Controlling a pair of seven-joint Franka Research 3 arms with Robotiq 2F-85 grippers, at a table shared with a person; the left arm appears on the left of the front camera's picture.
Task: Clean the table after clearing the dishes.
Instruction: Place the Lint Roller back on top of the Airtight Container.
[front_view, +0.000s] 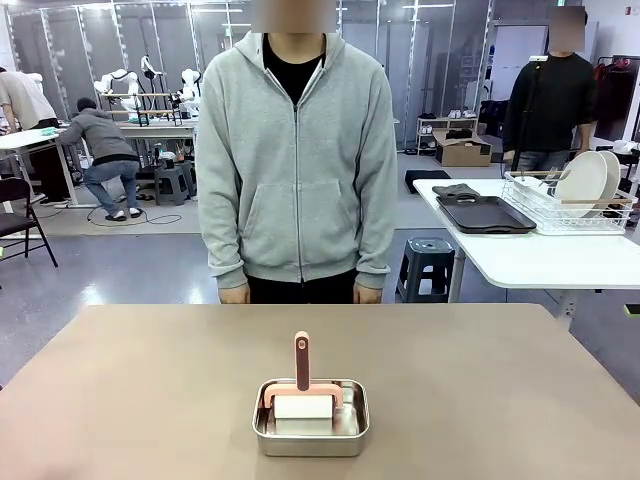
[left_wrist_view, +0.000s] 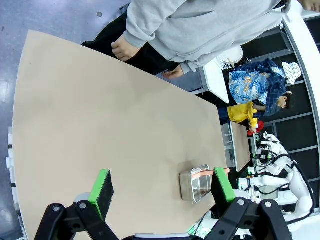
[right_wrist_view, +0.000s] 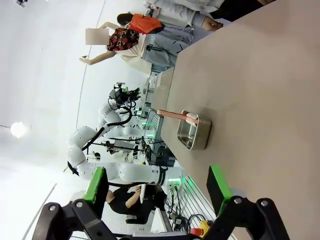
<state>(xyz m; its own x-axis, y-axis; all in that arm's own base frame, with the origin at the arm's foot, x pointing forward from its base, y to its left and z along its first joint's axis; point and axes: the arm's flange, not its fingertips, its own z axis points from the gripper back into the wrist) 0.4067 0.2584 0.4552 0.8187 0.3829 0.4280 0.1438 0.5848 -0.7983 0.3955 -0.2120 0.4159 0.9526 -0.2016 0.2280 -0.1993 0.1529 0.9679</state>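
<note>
The tan-brown table (front_view: 150, 380) is bare except for a small steel pan (front_view: 310, 445) near its front middle. In the pan stands a scrubber with a white pad and a pink handle (front_view: 302, 362). The dishes, white plates (front_view: 590, 180), stand upright in a wire rack on the white side table at the right. My left gripper (left_wrist_view: 162, 189) is open above the table (left_wrist_view: 100, 115), with the pan (left_wrist_view: 195, 184) off by its right finger. My right gripper (right_wrist_view: 156, 183) is open and empty, well back from the pan (right_wrist_view: 192, 131).
A person in a grey hoodie stands at the table's far edge, hands (front_view: 235, 293) hanging at the sides. A dark tray (front_view: 487, 213) lies on the white side table (front_view: 540, 260) beside the rack. A stool (front_view: 425, 262) stands between the tables.
</note>
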